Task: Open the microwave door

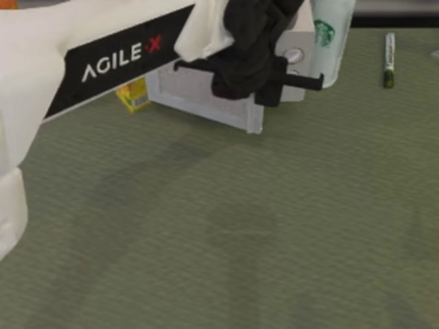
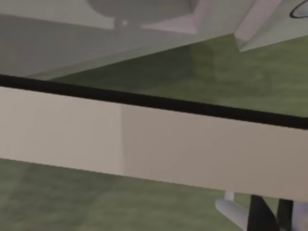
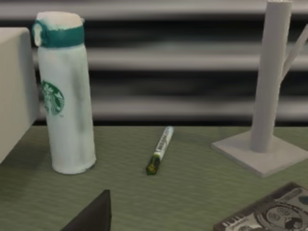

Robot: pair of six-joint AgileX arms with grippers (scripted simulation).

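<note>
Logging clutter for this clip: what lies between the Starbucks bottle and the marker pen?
Nothing: bare green table separates the Starbucks bottle from the marker pen. The right wrist view shows it best; the top view agrees.

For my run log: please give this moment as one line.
left gripper: closed, at door edge | door: partly open | microwave: behind | right arm: out of top view

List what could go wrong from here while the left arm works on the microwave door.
1. The microwave door stands swung partly out, and the left gripper crowds its free edge; the hold may slip.
2. The white bottle stands close beside the microwave; if pulling drags the microwave, the bottle could topple.
3. The yellow carton sits by the door's hinge end; a wider swing or the arm might knock it.
</note>
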